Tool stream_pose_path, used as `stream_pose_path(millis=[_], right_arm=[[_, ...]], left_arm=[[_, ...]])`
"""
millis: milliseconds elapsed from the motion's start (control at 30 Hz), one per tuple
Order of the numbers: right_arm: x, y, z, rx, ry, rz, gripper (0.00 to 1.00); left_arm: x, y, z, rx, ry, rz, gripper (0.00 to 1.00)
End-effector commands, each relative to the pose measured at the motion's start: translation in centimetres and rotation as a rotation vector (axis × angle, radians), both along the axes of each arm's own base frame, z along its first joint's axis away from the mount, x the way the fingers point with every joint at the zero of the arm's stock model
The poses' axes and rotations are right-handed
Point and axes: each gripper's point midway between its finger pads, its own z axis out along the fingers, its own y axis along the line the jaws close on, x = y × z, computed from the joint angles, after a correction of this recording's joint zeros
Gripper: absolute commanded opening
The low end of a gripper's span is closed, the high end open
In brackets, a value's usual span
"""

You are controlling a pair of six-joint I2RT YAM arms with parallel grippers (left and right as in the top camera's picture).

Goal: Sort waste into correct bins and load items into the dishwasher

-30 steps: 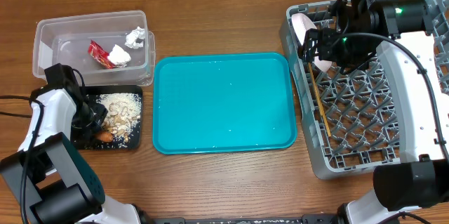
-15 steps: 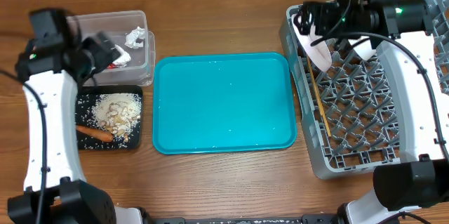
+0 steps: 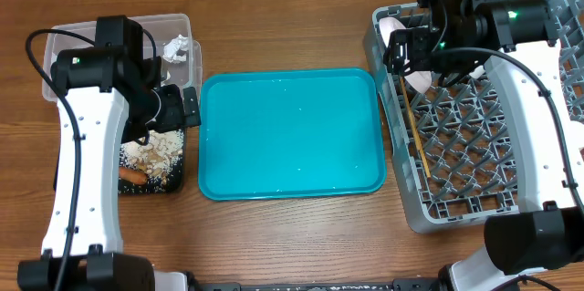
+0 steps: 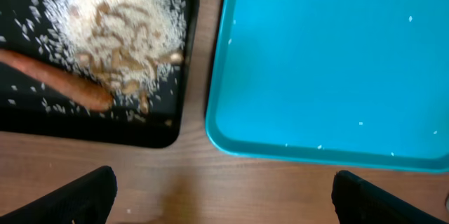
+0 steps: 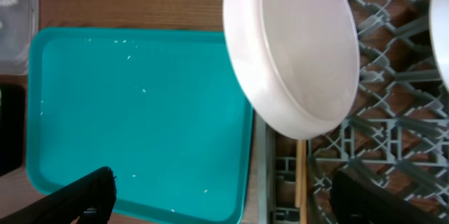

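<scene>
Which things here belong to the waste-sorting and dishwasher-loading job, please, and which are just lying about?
Part of the job: black tray, rice scraps, carrot, clear tub, tissue, dish rack, pale bowl, chopsticks.

Lying about: teal tray, with a few stray grains on it.

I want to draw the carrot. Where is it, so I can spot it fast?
Start at the big teal tray in the middle of the table. Right beside its left edge lies a small black tray holding a heap of pale rice. The carrot lies at that heap's edge, the only long orange thing there.
</scene>
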Motion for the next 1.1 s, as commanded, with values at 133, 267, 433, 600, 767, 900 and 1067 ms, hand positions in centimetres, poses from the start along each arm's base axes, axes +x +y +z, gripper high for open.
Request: stream_pose_path(millis=[133, 267, 433, 600, 767, 900, 1067], right_arm=[[-1.8, -0.9, 5.3, 0.016, -0.260, -0.045, 1.00], [-4.2, -2.0, 6.6, 0.013, -0.441, -0.096, 1.00], [-8.0, -4.9, 4.5, -0.024, -0.505, -0.276, 1.00], [-10.9, -5.2, 0.9, -0.046, -0.414, -0.270, 1.00], [-12.9, -5.5, -1.9, -0.082, -0.266, -0.262, 1.00], [-13.1, -5.5, -2.9, -0.094, -0.219, -0.259, 1.00], [-12.7, -5.4, -3.9, -0.103, -0.177, -0.256, 1.00]], left_arm=[[-2.8, 0.3, 5.6, 0.072, -0.405, -0.031, 1.00], [-5.1, 1.0, 6.6, 0.125, -0.618, 0.022, 1.00], [-7.5, 1.2, 6.0, 0.134, -0.738, 0.073, 1.00], [-9.2, 1.1, 4.3, 0.132, -0.673, 0.069, 1.00], [-10.7, 1.0, 2.7, 0.128, -0.582, 0.065, 1.00], [-11.2, 1.0, 2.2, 0.126, -0.553, 0.063, 1.00], [-11.3, 1.0, 2.1, 0.126, -0.549, 0.063, 1.00]])
